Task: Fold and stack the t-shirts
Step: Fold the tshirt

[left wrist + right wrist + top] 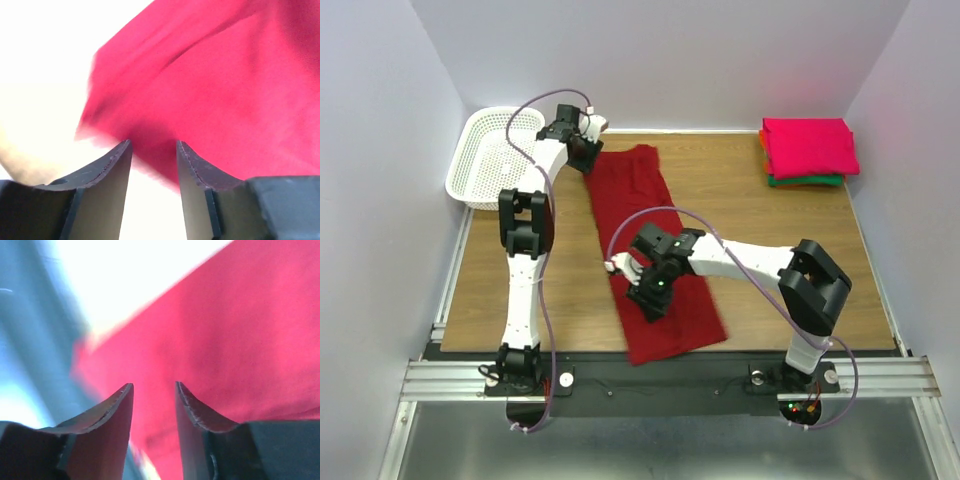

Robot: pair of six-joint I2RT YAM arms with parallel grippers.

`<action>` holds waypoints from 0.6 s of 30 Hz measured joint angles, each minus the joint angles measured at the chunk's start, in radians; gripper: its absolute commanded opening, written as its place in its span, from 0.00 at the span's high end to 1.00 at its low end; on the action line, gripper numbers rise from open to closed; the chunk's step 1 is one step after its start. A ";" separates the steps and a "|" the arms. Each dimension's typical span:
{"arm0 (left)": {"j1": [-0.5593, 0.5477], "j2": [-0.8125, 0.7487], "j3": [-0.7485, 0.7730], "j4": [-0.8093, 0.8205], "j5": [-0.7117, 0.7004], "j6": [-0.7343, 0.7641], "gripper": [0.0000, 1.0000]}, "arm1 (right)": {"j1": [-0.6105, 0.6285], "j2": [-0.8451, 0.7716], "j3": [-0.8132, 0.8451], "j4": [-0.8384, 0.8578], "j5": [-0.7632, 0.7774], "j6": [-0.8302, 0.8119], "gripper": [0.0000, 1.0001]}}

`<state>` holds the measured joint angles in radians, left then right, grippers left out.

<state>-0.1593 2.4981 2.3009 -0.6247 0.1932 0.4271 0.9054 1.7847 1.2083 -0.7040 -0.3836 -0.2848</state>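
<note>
The dark red t-shirt [635, 195] lies as a long narrow strip from the far middle of the table to its near edge. My left gripper [586, 150] is at the strip's far left corner. In the left wrist view its jaws [152, 144] are open, with the shirt's edge [225, 90] just past the tips. My right gripper [650, 297] hangs over the strip's near half. Its jaws [152, 385] are open above the red cloth [240, 340]. A folded stack at the far right has the pink shirt [810, 145] on top, the orange [763, 140] and the green [807, 181] under it.
A white lattice basket [490, 155] stands at the far left corner, close beside the left arm. The wooden table [770, 250] is bordered by walls on three sides. The black rail [650, 375] with the arm bases runs along the near edge.
</note>
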 measured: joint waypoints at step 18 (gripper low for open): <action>0.000 -0.692 -0.861 0.274 0.291 -0.098 0.47 | -0.360 0.131 0.330 0.072 0.118 0.153 0.53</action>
<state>-0.1593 1.8061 1.4403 -0.3508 0.4847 0.3286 0.5457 1.9156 1.5383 -0.6319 -0.2657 -0.1322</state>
